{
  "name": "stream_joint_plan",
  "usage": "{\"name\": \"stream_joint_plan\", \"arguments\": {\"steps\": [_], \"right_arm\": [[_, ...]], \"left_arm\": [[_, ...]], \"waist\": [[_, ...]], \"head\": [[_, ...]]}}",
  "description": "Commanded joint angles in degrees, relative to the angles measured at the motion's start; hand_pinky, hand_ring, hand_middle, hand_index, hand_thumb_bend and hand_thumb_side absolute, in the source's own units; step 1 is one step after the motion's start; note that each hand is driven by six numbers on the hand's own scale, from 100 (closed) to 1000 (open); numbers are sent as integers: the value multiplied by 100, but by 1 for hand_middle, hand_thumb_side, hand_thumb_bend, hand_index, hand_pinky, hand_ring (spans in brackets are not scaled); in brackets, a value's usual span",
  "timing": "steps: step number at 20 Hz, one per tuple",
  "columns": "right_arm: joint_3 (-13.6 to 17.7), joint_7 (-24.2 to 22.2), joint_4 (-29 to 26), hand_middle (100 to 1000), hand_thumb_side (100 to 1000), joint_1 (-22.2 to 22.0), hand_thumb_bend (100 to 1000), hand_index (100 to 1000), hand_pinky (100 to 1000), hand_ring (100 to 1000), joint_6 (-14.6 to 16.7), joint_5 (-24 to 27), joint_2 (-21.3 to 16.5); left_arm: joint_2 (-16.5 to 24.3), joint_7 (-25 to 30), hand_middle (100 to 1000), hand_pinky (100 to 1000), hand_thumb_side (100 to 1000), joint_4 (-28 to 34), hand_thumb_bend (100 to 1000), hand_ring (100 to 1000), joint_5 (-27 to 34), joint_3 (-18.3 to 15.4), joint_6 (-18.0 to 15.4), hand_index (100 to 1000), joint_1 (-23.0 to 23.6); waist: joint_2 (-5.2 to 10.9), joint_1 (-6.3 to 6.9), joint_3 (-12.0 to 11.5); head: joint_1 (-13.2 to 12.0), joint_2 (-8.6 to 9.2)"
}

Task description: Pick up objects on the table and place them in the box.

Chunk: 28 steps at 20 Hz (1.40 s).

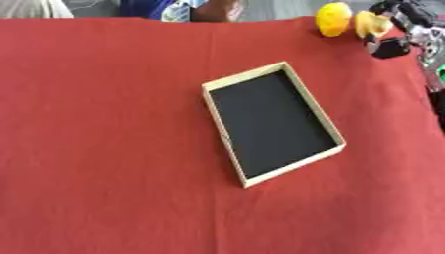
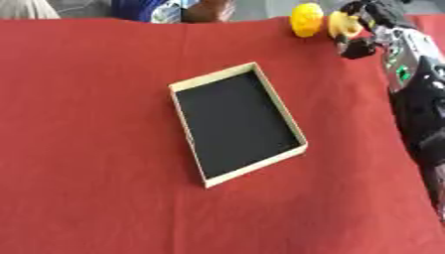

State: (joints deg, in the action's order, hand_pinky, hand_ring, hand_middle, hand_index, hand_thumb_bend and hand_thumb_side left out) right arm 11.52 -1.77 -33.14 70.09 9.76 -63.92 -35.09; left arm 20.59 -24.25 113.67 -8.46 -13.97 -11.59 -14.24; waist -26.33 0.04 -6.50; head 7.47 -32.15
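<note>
1. Already the right hand (image 2: 361, 27) has its fingers curled round a yellow thing (image 2: 341, 25) at the tabletop's far right corner.
2. Just beside sits a second yellow thing (image 2: 305, 20), which a clumsy lift could knock off the edge.
3. Mid-table, the box (image 2: 193, 139) lies empty.

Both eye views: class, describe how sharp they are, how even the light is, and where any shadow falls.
Left eye view: soft throughout, the yellow objects and right hand smeared most; the red cloth is evenly lit, without glare. Right eye view: equally soft; the box shows only faint shadow along its inner walls, and the dark arm at the right edge is a blur.
</note>
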Motion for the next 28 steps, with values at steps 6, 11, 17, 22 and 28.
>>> {"name": "stream_joint_plan", "arguments": {"steps": [6, 11, 17, 22, 28], "right_arm": [[-48, 162, 49, 658, 100, 196, 100, 757, 830, 865, -287, -606, -116], [-68, 633, -15, 544, 100, 198, 100, 648, 788, 776, -206, -346, -56], [-182, 892, -15, 534, 100, 209, 100, 640, 778, 756, 79, -142, -63], [-206, 911, -99, 526, 100, 208, 100, 631, 776, 750, 244, -90, -74], [-305, 844, -338, 517, 100, 184, 100, 622, 770, 734, 524, -38, -162]], "left_arm": [[45, 42, 670, 882, 677, 92, 100, 848, 40, -5, -19, 792, -56], [28, 58, 669, 882, 674, 92, 100, 848, 59, -3, -12, 792, -61], [15, 78, 669, 883, 678, 92, 100, 848, 71, -2, -1, 792, -58], [6, 97, 668, 883, 678, 92, 100, 847, 77, -4, 10, 792, -49], [31, 73, 669, 882, 677, 92, 100, 847, 65, -16, 17, 792, -12]], "waist": [[85, -11, -48], [70, -21, -63], [87, -34, -41], [123, -32, -17], [229, -20, 39]], "head": [[46, 112], [74, 112], [36, 82], [14, 39], [-30, -51]]}}
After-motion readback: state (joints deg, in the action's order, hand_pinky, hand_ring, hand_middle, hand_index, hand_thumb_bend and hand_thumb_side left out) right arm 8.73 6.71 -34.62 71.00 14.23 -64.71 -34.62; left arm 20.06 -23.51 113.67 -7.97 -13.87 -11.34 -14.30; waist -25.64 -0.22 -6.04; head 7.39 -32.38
